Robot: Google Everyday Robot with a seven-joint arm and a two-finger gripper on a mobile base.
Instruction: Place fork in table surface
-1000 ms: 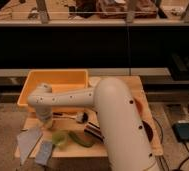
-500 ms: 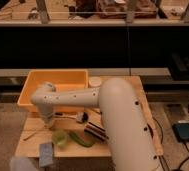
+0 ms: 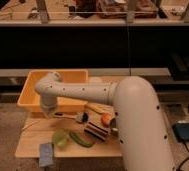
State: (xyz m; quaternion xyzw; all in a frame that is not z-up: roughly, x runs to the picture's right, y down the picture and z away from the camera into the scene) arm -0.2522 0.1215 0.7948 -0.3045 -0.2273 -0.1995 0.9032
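Note:
The fork (image 3: 32, 123) is a thin pale sliver slanting from the left edge of the table surface (image 3: 33, 145) up to my gripper (image 3: 48, 114). The gripper hangs from the white wrist just in front of the yellow tub, over the planks at the table's left end. It is shut, and the fork's near end meets it there, so the fork looks pinched in it. The gripper's tips cover that end of the fork.
A yellow tub (image 3: 35, 90) fills the back left. On the planks lie a black-handled utensil with a white head (image 3: 78, 117), a green pod (image 3: 81, 139), a round green piece (image 3: 60, 137), an orange item (image 3: 105, 119), a dark striped block (image 3: 95, 131) and a grey-blue pad (image 3: 46, 154).
The wrist has risen higher over the table. The gripper has gone shut at the fork's end.

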